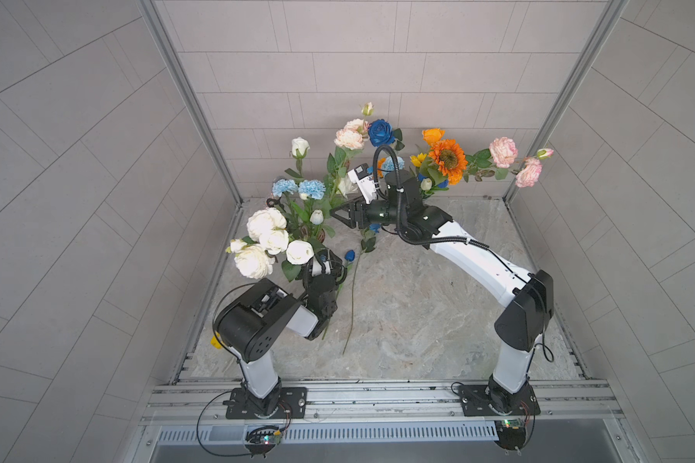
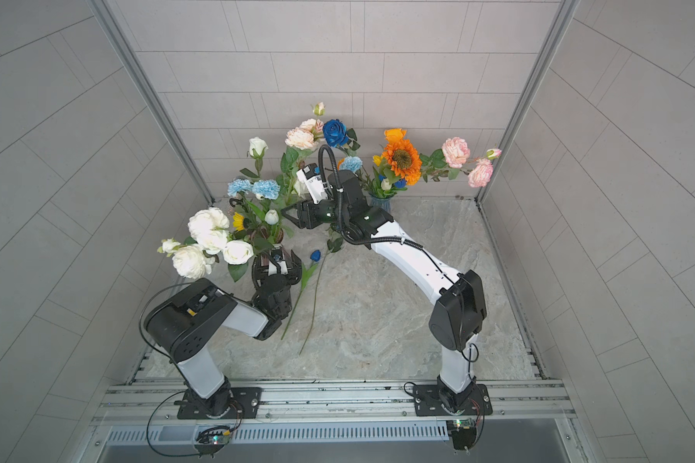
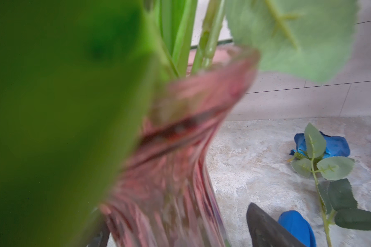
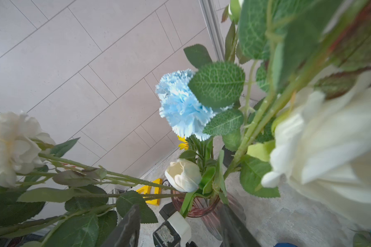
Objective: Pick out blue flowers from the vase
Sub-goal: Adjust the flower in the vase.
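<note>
Green leaf (image 3: 51, 107), blurred, fills half my left wrist lens, close beside the pink ribbed vase (image 3: 180, 149). My left gripper (image 2: 277, 259) stands with jaws spread on either side of that vase's lower body, grasping nothing; the one finger I see clearly is off the glass. My right gripper (image 4: 179, 208), likewise released and empty, is aimed at the same vase's mouth from higher up, facing one of the light blue carnations (image 4: 180, 107).

By my reckoning the job is partly done. Two blue flowers lie on the table (image 1: 418, 312) between the arms: a dark blue tulip bud (image 1: 350, 255) and a dark blue rose (image 3: 330, 145), long stems trailing toward the front rail (image 1: 378, 395). Left to pull: both carnations in the pink vase, a third carnation (image 2: 350, 163) and small dark blue blooms (image 2: 399, 183) in the blue vase (image 2: 380, 200), and a tall blue rose (image 1: 380, 132) at the back, whose vase I cannot make out. White roses (image 1: 263, 224) and the orange sunflower (image 1: 448, 158) are not wanted.

Underfoot is a flat, marbled grey-beige stone-look top. Pale grey tiled walls (image 1: 338, 72) close three sides, with aluminium posts (image 1: 194, 104) at the corners; the slotted rail carries both arm bases.
</note>
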Motion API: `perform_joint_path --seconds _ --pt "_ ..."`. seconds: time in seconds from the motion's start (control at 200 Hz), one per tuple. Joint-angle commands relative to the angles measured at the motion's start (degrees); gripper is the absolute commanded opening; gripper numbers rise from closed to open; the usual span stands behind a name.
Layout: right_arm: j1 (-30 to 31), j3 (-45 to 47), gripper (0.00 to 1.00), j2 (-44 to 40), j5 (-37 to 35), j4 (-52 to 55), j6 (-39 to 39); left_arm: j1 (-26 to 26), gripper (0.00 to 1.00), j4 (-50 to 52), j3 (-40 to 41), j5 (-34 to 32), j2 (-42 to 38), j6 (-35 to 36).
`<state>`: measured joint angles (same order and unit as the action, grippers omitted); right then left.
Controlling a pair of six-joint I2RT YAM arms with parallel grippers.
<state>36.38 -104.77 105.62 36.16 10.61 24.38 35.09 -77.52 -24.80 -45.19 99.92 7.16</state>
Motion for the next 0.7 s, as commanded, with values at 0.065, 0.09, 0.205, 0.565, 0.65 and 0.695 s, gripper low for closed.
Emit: perform_joint_path --seconds 0.065,0.09,0.205,0.565,0.65,0.695 --pt "0.4 -1.8 0.60 -0.9 3.2 -0.3 -1.7 1.5 1.00 -0.3 1.3 -2.1 -4.0 1.8" --pt "0.4 -2.1 0.60 -0.8 3.6 -0.5 -1.6 1.7 1.00 -0.3 1.5 -2.4 -4.7 2.0" --pt "0.4 -4.5 0.60 0.7 5.4 -0.3 -1.2 3.5 1.00 0.8 2.8 -4.2 -8.1 3.6" --pt "0.1 -3.4 0.60 -2.1 4.3 1.5 -3.4 12.5 1.00 20.3 5.7 -11.5 -28.1 4.1" --pt "-0.3 -3.1 0.60 -2.6 4.8 1.8 -3.6 14.0 1.00 29.1 5.0 -13.2 -35.4 3.0" --pt "-0.5 -2.6 0.60 -2.9 4.6 1.9 -3.7 14.3 1.00 34.3 4.5 -13.1 -39.7 1.8"
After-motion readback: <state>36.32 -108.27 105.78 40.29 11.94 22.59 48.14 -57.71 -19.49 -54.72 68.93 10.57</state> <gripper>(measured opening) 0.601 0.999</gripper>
